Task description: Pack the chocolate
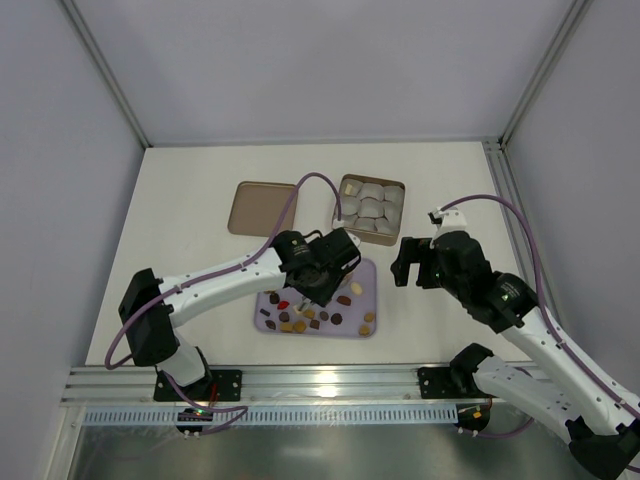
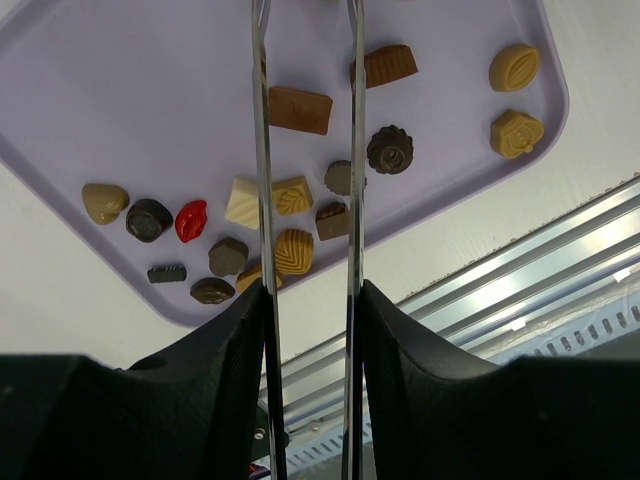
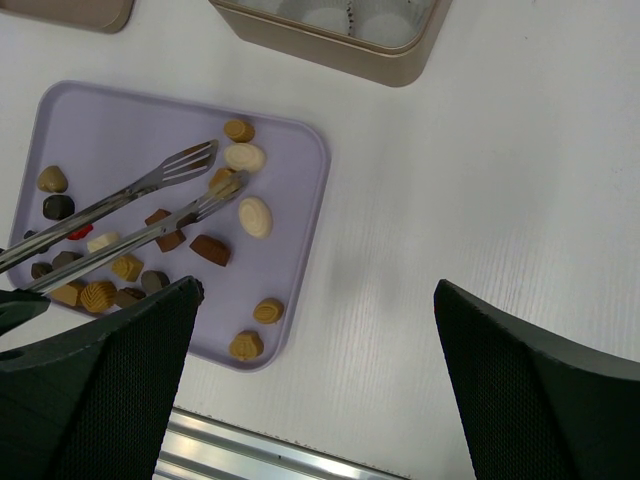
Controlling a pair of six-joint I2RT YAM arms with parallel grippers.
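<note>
Top external view: left gripper hovers above a lilac rectangular tray near the tabletop's near edge. Left wrist view: its half-closed fingers clamp metal tongs over small brown, tan and cream chocolates on the tray. Right wrist view: right gripper gapes wide, empty.
</note>
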